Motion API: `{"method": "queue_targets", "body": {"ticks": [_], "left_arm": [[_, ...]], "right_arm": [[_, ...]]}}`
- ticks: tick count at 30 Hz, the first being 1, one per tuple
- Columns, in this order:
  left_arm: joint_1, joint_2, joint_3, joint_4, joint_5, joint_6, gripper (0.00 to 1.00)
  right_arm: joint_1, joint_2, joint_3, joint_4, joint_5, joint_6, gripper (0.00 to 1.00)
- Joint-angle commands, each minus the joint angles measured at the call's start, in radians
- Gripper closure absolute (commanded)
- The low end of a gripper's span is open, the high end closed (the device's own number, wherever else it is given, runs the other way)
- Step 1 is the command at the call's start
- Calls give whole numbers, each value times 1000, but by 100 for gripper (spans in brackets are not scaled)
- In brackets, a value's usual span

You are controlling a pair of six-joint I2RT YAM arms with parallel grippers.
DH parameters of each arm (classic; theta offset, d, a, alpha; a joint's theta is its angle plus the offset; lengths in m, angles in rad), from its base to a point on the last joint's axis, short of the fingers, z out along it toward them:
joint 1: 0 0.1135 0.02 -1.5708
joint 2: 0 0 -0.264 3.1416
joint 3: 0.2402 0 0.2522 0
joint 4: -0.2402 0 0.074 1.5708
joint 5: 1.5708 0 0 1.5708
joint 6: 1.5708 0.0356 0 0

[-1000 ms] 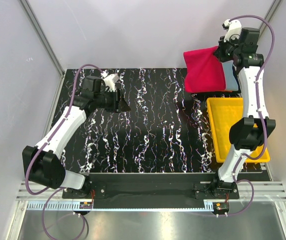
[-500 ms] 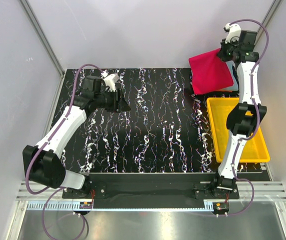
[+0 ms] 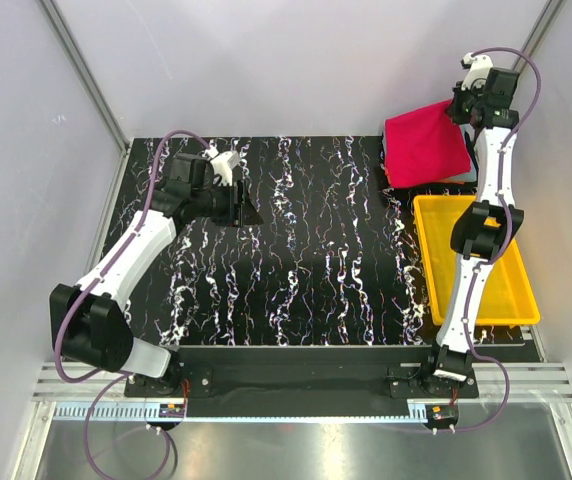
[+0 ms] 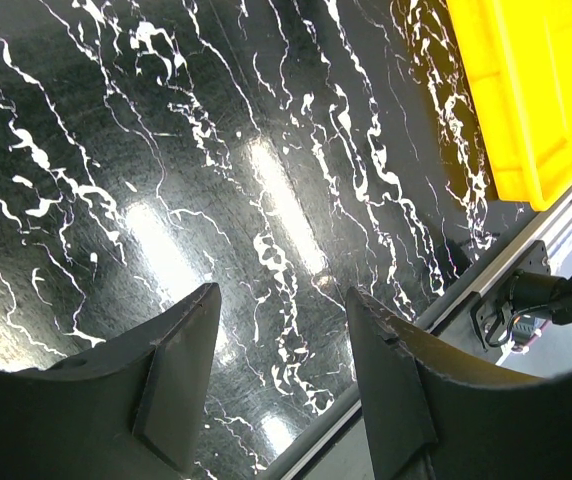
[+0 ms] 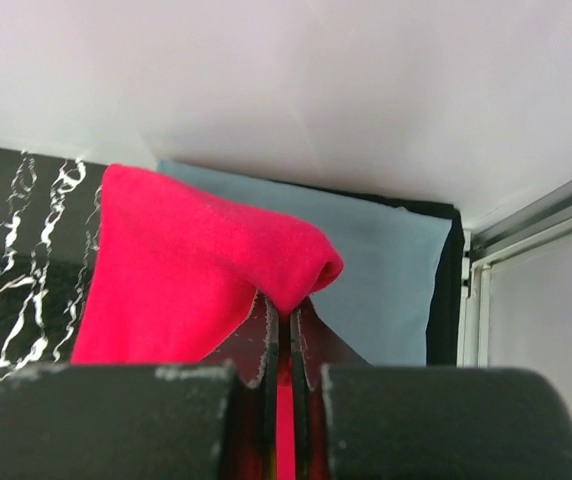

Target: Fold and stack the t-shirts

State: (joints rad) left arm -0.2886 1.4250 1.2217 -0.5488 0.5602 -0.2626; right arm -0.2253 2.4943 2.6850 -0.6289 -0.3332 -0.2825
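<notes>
A folded red t-shirt [image 3: 424, 148] hangs at the table's far right corner, pinched at one corner by my right gripper [image 3: 463, 112], which is shut on it. In the right wrist view the red t-shirt [image 5: 196, 270] bunches above the gripper [image 5: 286, 318], and under it lies a flat grey-blue t-shirt [image 5: 386, 270] on a dark t-shirt [image 5: 448, 290]. My left gripper [image 3: 249, 212] hovers over the left middle of the table, open and empty. In the left wrist view the left gripper [image 4: 281, 305] has only bare table between its fingers.
A yellow tray [image 3: 446, 245] sits along the right side in front of the shirt pile, also showing as a yellow tray [image 4: 536, 90] in the left wrist view. White walls and a metal frame post [image 5: 541, 215] close in the far right corner.
My right arm has stretched farther back and right, carrying the red t-shirt over the pile in the corner. The left arm has barely shifted.
</notes>
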Motion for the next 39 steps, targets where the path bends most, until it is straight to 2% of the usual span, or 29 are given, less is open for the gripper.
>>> {"method": "queue_targets", "body": {"ticks": [1,13,15,16,17,23,29,31,33,34,38,39], "left_arm": [[3,6,-5,44,32,-9,42],[3,25,-5,49,32,-12,41],[3,26,-4,47,35,-12,41],[3,26,-4,47,37,-12,41],[3,25,-4,47,38,-12,41],[3,12,-5,49,27,-10,40],[3,-11,-5,47,1,-3,40],[3,-23,-4,49,-11,-1,39],[5,-32,-5,49,-25,3,39],[3,-41,-5,52,-43,8,39],[3,-51,-10,56,-56,14,39],[3,-52,-8,61,-49,14,39]], "right_arm": [[-19,37,76,98,16,23,100],[-63,141,117,208,77,77,99],[-66,147,108,236,100,100,91],[-66,149,102,247,111,108,76],[-66,150,99,254,120,112,67],[-66,83,43,262,215,181,29],[-66,-139,-174,200,243,340,21],[-65,-230,-232,80,223,419,1],[-52,-332,-272,-59,221,512,0],[-49,-372,-353,-87,205,531,0],[-29,-645,-644,-101,163,585,0],[-11,-693,-760,-85,166,607,0]]}}
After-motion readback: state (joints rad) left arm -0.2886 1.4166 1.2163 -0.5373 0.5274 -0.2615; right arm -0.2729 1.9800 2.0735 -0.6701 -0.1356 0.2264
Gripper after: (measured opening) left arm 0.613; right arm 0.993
